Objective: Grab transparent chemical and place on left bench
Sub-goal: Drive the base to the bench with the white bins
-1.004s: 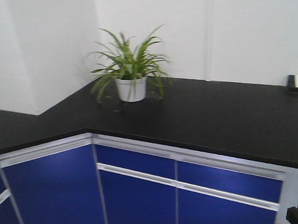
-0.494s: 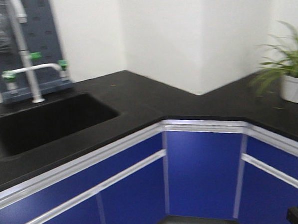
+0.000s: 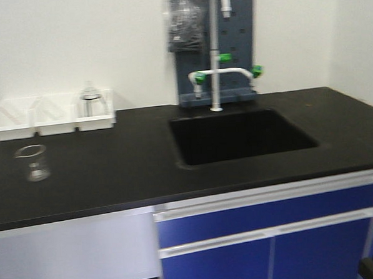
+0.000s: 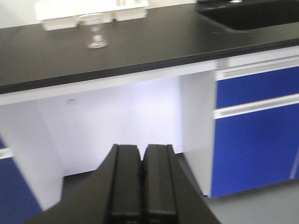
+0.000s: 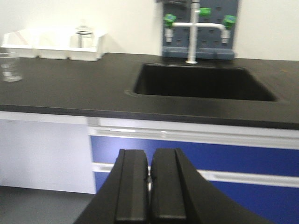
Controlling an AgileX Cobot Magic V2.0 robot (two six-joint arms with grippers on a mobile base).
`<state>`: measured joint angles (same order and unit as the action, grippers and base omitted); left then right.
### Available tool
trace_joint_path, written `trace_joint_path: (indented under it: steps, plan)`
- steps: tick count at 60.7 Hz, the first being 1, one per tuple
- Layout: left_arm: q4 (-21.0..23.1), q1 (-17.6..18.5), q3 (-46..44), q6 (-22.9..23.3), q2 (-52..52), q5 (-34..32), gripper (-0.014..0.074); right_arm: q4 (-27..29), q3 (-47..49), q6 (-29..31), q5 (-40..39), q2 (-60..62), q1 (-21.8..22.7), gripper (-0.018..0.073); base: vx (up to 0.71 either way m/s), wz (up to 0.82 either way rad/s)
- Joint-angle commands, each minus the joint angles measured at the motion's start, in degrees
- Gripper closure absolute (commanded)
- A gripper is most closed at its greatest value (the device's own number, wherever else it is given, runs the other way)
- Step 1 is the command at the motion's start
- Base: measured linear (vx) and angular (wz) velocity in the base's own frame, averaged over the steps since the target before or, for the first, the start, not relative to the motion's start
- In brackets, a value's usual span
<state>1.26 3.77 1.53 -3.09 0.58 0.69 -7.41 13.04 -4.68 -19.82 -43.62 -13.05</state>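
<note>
The left bench (image 3: 113, 171) is a matte black worktop against a white wall, with three white bins (image 3: 51, 115) in a row at its back left. It also shows in the left wrist view (image 4: 154, 42) and the right wrist view (image 5: 70, 88). My right gripper (image 5: 149, 151) is shut, low in front of the blue cabinet. Nothing is held between its fingers. My left gripper (image 4: 141, 147) is shut and empty, below the bench edge. Only my right gripper shows in the front view.
A glass beaker (image 3: 32, 163) stands on the bench in front of the bins, and glassware (image 3: 92, 102) sits in the right bin. A black sink (image 3: 242, 136) with a white tap (image 3: 215, 69) lies to the right. Blue cabinet doors (image 3: 267, 248) are below.
The front view has swung left, from the corner with the potted plant, past the sink, to the bench with the white bins. My right gripper shows in the earlier frames too.
</note>
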Motion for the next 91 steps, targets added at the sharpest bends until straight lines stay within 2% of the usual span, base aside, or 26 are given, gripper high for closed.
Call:
trace_joint_path:
  steps: [1,46,91]
  plan:
    - [0.0,0.1,0.9,0.4,1.1,-4.5,0.0600,-0.1,1.6,0.1,-4.8,0.3,0.0,0.0564,0.09,0.69]
    - [0.0,0.1,0.9,0.4,1.1,-4.5,0.0600,-0.1,1.6,0.1,-4.8,0.3,0.0,0.0564,0.18,0.45]
    - [0.0,0.1,0.9,0.4,1.1,-4.5,0.0600,-0.1,1.6,0.1,-4.8,0.3,0.0,0.0564,0.25,0.07]
